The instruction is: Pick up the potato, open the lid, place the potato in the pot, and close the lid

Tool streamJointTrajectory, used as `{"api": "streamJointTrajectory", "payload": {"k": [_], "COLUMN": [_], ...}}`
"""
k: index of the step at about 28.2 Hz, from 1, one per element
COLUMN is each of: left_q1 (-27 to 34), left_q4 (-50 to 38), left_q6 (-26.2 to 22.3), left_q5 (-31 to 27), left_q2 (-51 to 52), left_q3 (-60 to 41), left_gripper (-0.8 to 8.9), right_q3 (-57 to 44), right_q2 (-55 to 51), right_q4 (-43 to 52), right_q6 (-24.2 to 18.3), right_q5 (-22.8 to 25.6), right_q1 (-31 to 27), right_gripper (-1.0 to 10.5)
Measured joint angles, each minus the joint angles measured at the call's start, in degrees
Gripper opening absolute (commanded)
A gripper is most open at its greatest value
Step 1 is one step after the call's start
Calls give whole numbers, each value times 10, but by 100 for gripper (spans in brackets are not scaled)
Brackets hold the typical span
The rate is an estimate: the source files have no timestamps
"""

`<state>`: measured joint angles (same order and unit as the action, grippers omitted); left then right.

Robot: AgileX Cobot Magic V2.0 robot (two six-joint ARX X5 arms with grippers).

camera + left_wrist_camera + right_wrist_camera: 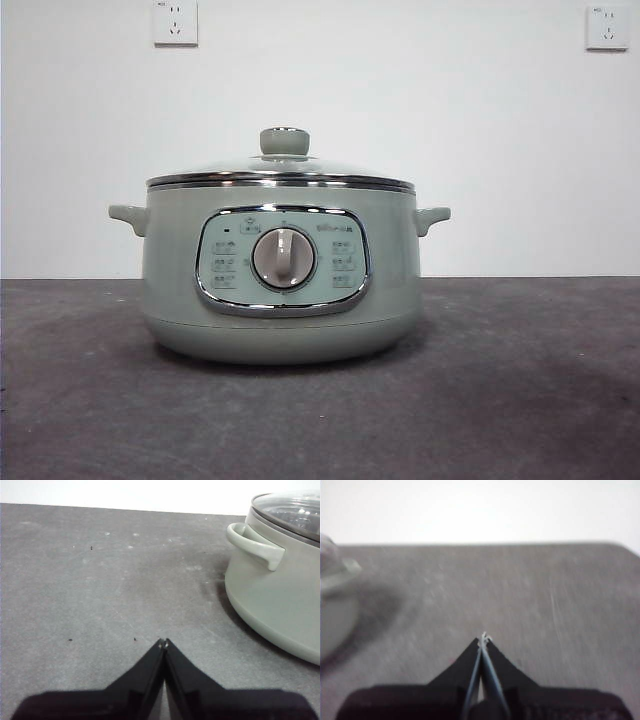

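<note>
The front view alone showed the lid [281, 170] seated on the pot [280, 290], dial forward; each wrist view showed its empty pincer, left pincer [163, 642] and right pincer [483, 637], pressed together above the surface [100, 590].

The left gripper [164, 642] hangs low over the table with its two black jaws pressed together at the tips. The right gripper [484, 638] hangs the same way, jaws closed and holding nothing.

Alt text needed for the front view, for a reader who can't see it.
A pale green pot stands on a dark grey table, its glass lid closed and a round grey dial facing the camera. Behind it, a white wall carries two sockets. No potato or gripper shows.
</note>
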<state>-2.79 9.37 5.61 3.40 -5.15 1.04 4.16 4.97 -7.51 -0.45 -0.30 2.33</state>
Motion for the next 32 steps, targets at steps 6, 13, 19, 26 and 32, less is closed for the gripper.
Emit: {"api": "streamJointTrajectory", "payload": {"k": [6,13,19,26,32], "left_q1": [0,0,0,0,0], "left_q4": [0,0,0,0,0], "left_q6": [0,0,0,0,0], "left_q5": [0,0,0,0,0], "left_q2": [0,0,0,0,-1], "left_q3": [0,0,0,0,0], "left_gripper": [-1,-1,-1,-1,-1], "right_q3": [-26,-28,-27,-27,-27], "right_q2": [-37,-43,-43,-43,-43], "right_q4": [-3,-34,-33,-33,-33], "right_q6": [-4,-20,-22,-22,-22], "right_q5": [-15,-15,-10,-10,-10], "right_q1": [-25,-28,-28,-28,-28], "right_gripper": [-11,-10,2,2,1]}}
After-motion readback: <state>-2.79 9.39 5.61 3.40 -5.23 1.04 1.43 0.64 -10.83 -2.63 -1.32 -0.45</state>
